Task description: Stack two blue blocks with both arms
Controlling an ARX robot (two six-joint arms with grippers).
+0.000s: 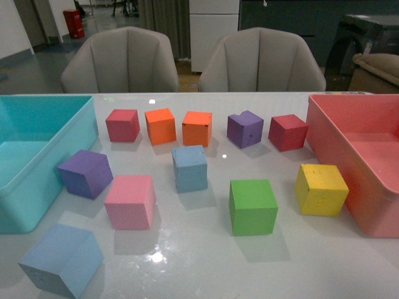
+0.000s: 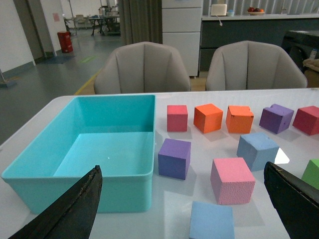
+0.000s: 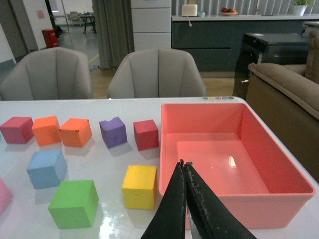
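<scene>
One pale blue block (image 1: 190,167) stands mid-table; it also shows in the left wrist view (image 2: 257,150) and the right wrist view (image 3: 47,168). The other blue block (image 1: 61,259) lies at the front left, seen in the left wrist view (image 2: 212,220) too. Neither arm shows in the front view. My left gripper (image 2: 182,199) is open and empty, raised above the front left blue block. My right gripper (image 3: 184,164) is shut and empty, held above the near wall of the pink bin (image 3: 286,172).
A turquoise bin (image 1: 75,146) stands at the left, the pink bin (image 1: 324,134) at the right. Red (image 1: 123,124), two orange (image 1: 160,125), purple (image 1: 244,129), dark red (image 1: 287,132), purple (image 1: 86,173), pink (image 1: 130,201), green (image 1: 252,206) and yellow (image 1: 320,189) blocks surround the blue ones.
</scene>
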